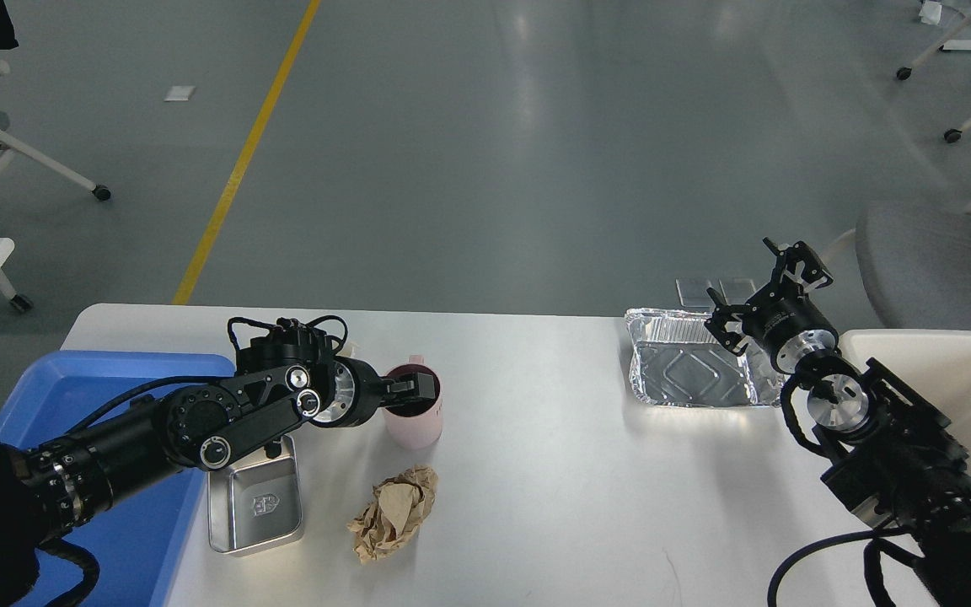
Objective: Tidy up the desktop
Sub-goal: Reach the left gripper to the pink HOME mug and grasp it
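Bright, even overhead light; sharp picture, soft glare on the desktop [553, 472].

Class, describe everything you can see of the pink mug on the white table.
The pink mug stands upright on the desktop, left of centre. It is pale pink outside, dark inside, smooth, probably plastic or ceramic. A small handle shows at its far rim. The left tool reaches over its mouth, fingertips at or inside the rim; whether they grip it cannot be told. Crumpled brown paper lies just in front, apart from it.
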Available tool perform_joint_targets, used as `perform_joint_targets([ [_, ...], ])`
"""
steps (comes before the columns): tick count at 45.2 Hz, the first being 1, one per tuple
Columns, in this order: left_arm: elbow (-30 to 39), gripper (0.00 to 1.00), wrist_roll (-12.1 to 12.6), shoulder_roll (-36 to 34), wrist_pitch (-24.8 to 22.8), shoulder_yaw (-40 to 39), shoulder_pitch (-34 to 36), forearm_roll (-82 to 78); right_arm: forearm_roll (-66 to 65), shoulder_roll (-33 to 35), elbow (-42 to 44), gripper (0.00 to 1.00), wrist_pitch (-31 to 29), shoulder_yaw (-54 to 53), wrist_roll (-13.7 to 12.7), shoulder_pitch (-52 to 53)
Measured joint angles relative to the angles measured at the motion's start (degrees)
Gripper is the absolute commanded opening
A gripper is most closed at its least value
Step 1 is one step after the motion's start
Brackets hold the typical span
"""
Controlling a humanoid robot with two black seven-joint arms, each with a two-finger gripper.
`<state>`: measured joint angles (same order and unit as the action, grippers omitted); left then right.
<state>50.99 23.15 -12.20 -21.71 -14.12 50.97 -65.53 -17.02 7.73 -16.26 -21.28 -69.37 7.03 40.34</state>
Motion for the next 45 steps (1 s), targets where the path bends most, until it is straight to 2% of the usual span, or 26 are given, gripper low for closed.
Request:
perform_joint_targets([
  [10, -0.1, 0.43, 3.4, -0.4, -1.5, 0.1, 0.1, 2.6, 0.0, 0.0, 0.0, 1.0, 0.0, 0.0, 0.0, 0.0],
  [16, -0.1, 0.34, 3.9, -0.4, -3.7, -0.3, 0.6, 4.3, 0.0, -0.1, 0.0, 1.0, 0.0, 0.0, 0.0, 0.0],
  [26, -0.2, 0.2, 4.3, -0.1, -4.8, -0.5, 1.1, 4.6, 0.0, -0.1, 0.0, 1.0, 0.0, 0.0, 0.0, 0.0],
  [33, -0.2, 0.0, 4.4, 0.0, -5.9, -0.7, 1.1, 5.0, 0.0, -0.1, 0.0, 1.0, 0.0, 0.0, 0.0, -0.1],
  [45, -0.7, 0.0, 6.0, -0.2, -10.5, -2.6, 1.1, 10.3, 0.0, 0.0, 0.0, 1.0, 0.0, 0.0, 0.0, -0.1],
])
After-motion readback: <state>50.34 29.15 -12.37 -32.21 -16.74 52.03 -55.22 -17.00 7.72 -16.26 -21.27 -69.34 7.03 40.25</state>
